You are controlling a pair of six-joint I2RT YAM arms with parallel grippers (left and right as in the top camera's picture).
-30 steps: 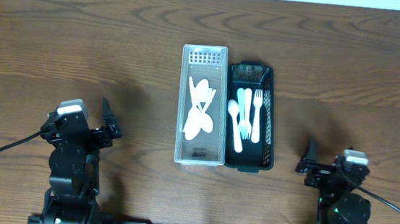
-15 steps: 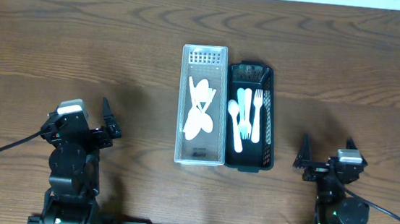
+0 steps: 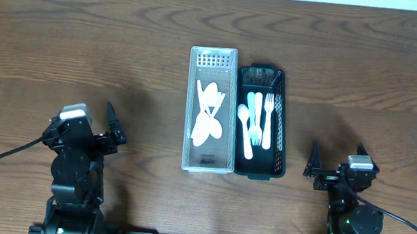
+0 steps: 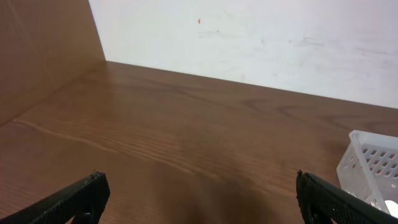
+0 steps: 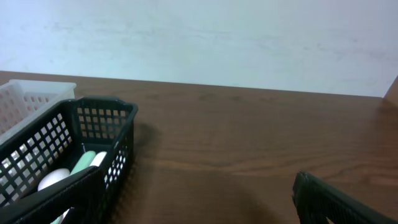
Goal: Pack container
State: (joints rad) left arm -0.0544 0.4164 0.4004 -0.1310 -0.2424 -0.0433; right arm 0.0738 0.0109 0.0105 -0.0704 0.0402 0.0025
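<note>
A clear plastic bin [image 3: 205, 162] holding white spoons [image 3: 208, 115] stands at the table's middle. A black mesh basket [image 3: 284, 131] with mint and white forks and spoons [image 3: 257, 120] stands against its right side. My left gripper [image 3: 114, 124] is open and empty, well left of the bins. My right gripper [image 3: 335, 160] is open and empty, just right of the basket's near end. The right wrist view shows the basket [image 5: 118, 130] at left. The left wrist view shows the clear bin's corner [image 4: 373, 162] at far right.
Bare brown wood table [image 3: 87, 38] lies all round. A white wall [image 4: 249, 37] rises behind the far edge. A brown panel [image 4: 37, 50] stands at the table's left side.
My right gripper has shifted a little to the left, toward the black basket. The left arm and the bins have not moved.
</note>
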